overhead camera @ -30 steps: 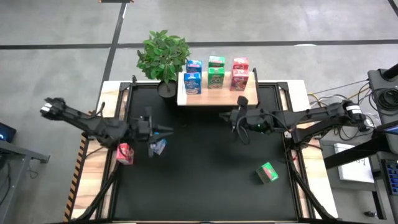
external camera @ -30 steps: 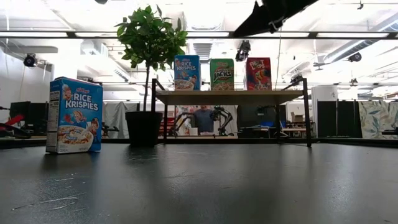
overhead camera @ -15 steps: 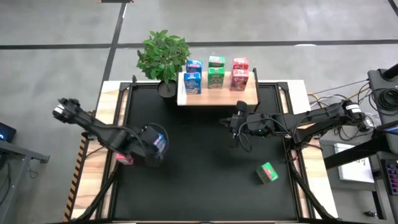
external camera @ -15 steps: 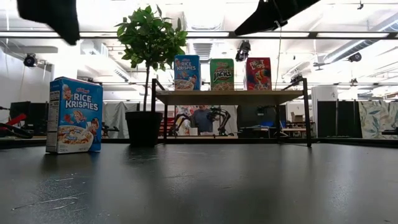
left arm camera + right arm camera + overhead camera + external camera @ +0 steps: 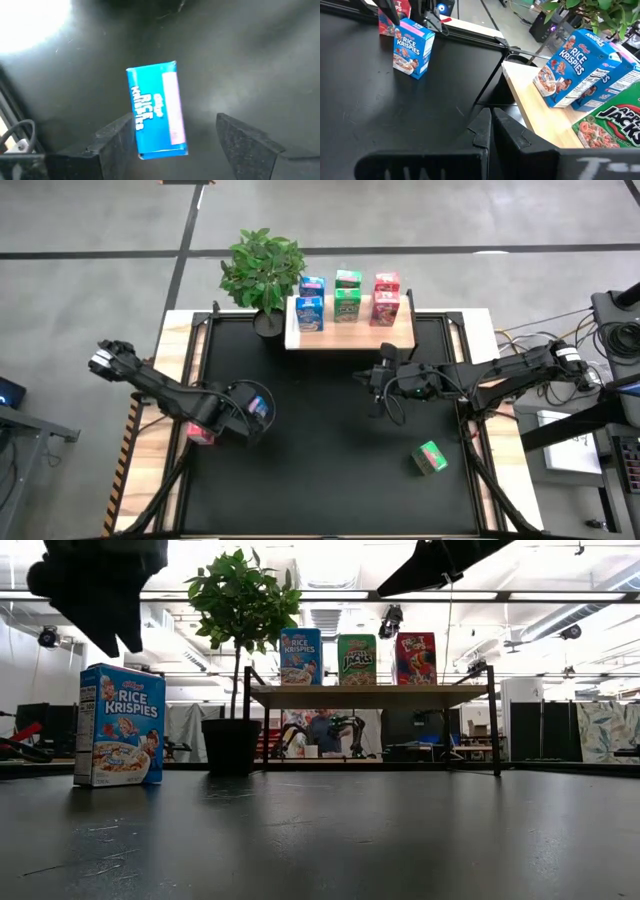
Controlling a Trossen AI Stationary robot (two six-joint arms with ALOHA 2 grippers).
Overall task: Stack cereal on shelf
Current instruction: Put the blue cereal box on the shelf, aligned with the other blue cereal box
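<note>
Black worktop (image 5: 330, 470) is carrying the shelf (image 5: 350, 335); left gripper (image 5: 170, 145), jaws spread, is hovering over a blue box (image 5: 156, 110); right gripper (image 5: 490, 127), jaws pressed together, is waiting nearby.

The shelf (image 5: 351, 337) stands at the table's (image 5: 330, 480) far edge with six boxes (image 5: 348, 300) on it, a plant (image 5: 262, 268) beside its left end.

One box (image 5: 258, 408) stands near the left edge, another (image 5: 201, 434) at that edge, and one (image 5: 431, 457) lies toward the near right corner.

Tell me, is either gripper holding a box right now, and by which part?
Nothing is held. The left gripper hangs open above the upright blue box, fingers clear of its sides. The right gripper is shut, empty, near the shelf.
</note>
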